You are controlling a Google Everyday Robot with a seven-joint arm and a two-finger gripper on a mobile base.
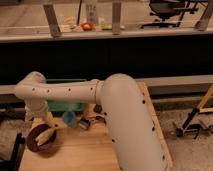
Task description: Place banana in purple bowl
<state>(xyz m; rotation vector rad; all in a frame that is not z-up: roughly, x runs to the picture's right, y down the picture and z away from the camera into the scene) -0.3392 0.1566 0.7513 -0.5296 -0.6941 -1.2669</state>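
The purple bowl (36, 145) sits on the wooden table at the front left. The pale yellow banana (45, 135) lies across the bowl's top, inside its rim. My gripper (49, 125) hangs down from the white arm's wrist at the left, right over the bowl's far right side, with its tip well above the banana. The arm hides part of the gripper.
A small blue cup (70, 118) stands just right of the bowl. A green tray (65, 106) lies behind it, partly under the arm. A small dark object (84, 122) is near the cup. The wooden table (80, 155) ends at the right. A counter (87, 26) with fruit runs along the back.
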